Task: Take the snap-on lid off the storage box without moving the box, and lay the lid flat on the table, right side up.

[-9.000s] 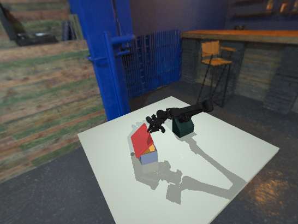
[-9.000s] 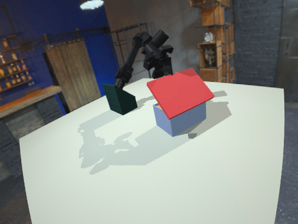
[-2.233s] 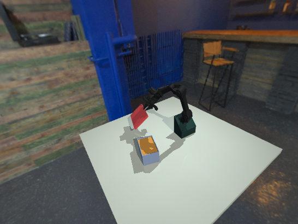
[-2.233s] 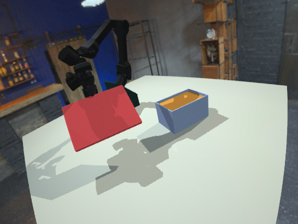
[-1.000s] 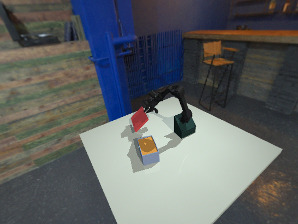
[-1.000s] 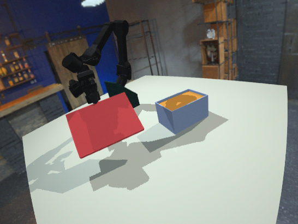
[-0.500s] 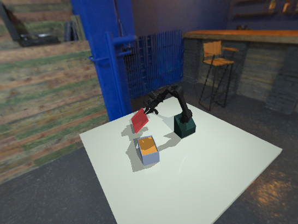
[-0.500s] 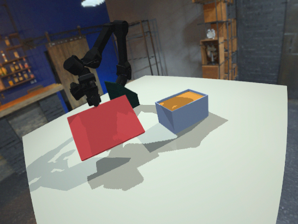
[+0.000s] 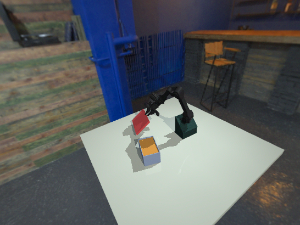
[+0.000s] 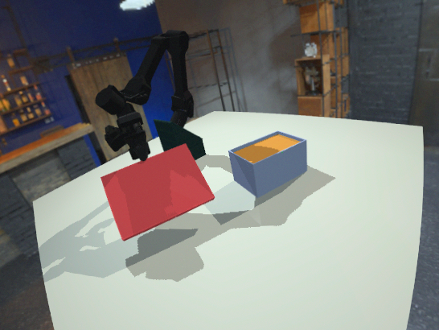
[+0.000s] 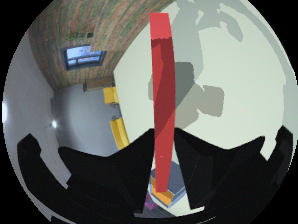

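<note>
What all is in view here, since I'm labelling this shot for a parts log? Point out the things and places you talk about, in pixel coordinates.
lid (image 9: 140, 122) (image 10: 157, 191) (image 11: 164, 95): one, red, tilted above the table, beside the box
storage box (image 9: 151, 159) (image 10: 281, 171): one, blue-grey with orange inside, open, on the table
table (image 9: 209, 170) (image 10: 322, 257) (image 11: 250, 85): one, pale, under the box
stool (image 9: 217, 62): one, wood and dark legs, by the counter
counter (image 9: 247, 34): one, wood-topped, behind
arm base (image 9: 189, 133) (image 10: 181, 138): one, dark green, on the table
arm (image 9: 183, 102) (image 10: 179, 68): one, black, above its base
claw (image 9: 146, 113) (image 10: 143, 158) (image 11: 164, 132): one, black, shut on the lid's edge
</note>
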`<move>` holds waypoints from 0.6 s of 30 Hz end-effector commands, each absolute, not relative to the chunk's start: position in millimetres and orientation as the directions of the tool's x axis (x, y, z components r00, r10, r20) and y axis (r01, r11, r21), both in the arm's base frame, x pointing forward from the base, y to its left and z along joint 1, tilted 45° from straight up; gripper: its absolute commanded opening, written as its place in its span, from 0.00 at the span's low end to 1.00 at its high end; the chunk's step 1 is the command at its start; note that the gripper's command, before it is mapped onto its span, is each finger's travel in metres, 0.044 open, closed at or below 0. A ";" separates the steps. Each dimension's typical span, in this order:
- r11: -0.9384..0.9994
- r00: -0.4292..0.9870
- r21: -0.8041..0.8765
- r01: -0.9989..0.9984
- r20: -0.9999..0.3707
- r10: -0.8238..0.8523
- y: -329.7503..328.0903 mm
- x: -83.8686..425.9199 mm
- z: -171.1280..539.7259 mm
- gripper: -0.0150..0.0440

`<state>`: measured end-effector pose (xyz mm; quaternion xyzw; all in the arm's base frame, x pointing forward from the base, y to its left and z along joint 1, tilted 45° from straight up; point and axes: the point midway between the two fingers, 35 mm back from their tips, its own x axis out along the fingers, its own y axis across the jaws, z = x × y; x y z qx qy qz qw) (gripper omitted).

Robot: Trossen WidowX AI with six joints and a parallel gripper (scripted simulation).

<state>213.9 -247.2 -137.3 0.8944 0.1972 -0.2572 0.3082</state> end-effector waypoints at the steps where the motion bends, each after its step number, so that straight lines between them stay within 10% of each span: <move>1: -0.733 0.793 0.453 0.508 -0.578 0.192 -245.6 214.8 -138.7 0.25; 18: -0.733 0.793 0.453 0.507 -0.578 0.192 -236.1 216.5 -148.4 0.25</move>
